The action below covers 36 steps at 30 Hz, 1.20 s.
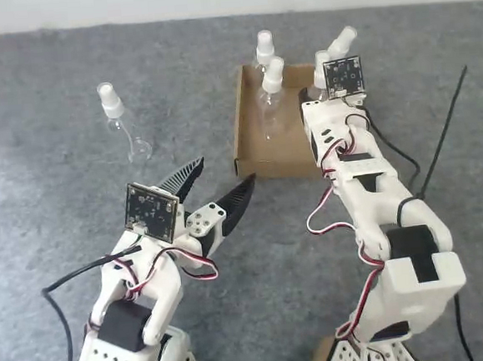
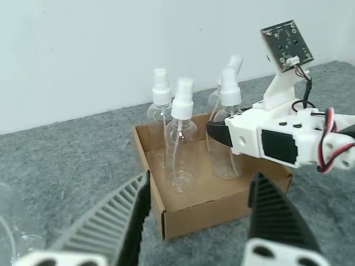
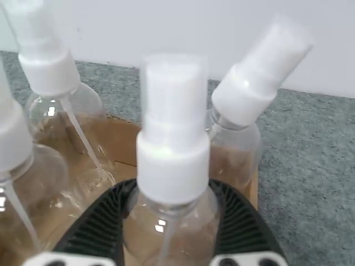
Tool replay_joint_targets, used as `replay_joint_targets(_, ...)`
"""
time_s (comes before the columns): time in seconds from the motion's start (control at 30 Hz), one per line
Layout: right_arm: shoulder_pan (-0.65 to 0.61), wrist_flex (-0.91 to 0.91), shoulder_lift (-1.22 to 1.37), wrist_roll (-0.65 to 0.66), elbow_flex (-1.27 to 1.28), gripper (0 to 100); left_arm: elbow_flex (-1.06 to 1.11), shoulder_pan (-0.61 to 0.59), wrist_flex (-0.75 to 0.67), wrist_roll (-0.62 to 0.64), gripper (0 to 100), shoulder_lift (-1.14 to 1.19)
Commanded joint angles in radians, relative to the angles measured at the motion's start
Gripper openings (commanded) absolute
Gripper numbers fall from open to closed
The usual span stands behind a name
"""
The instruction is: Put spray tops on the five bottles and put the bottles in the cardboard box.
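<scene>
Left gripper (image 1: 224,172): jaws wide, empty, over the grey carpet (image 1: 48,162) near the box corner.
Right gripper (image 3: 173,191): clamped on a capped spray bottle (image 3: 172,155) inside the cardboard box (image 1: 241,122).
Three other bottles (image 1: 272,94): capped, in the box.
Fifth bottle (image 1: 125,131): capped, on the carpet, well apart from the box.

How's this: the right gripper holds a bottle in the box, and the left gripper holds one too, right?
No. The left gripper is open and empty, as the left wrist view shows. The right gripper does hold a bottle in the cardboard box.
</scene>
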Motion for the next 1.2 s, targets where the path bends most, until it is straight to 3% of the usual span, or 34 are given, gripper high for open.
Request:
replay_joint_targets(0.0,0.016,0.021,-0.013,0.003,-0.049,13.6,-0.010,0.005,-0.025,-0.006,26,0.005)
replay_joint_targets(0.17,0.013,0.041,-0.013,0.003,-0.054,18.6,-0.010,0.005,-0.025,-0.006,26,0.008)
replay_joint_targets(0.8,0.012,0.050,-0.076,0.003,-0.020,19.1,-0.002,0.003,-0.046,-0.008,26,0.011)
replay_joint_targets(1.03,0.008,0.062,-0.079,0.003,-0.020,31.3,-0.002,0.000,-0.046,-0.008,26,0.011)
replay_joint_targets(1.17,0.007,0.085,-0.082,0.003,-0.025,32.8,-0.002,0.000,-0.046,-0.008,26,0.011)
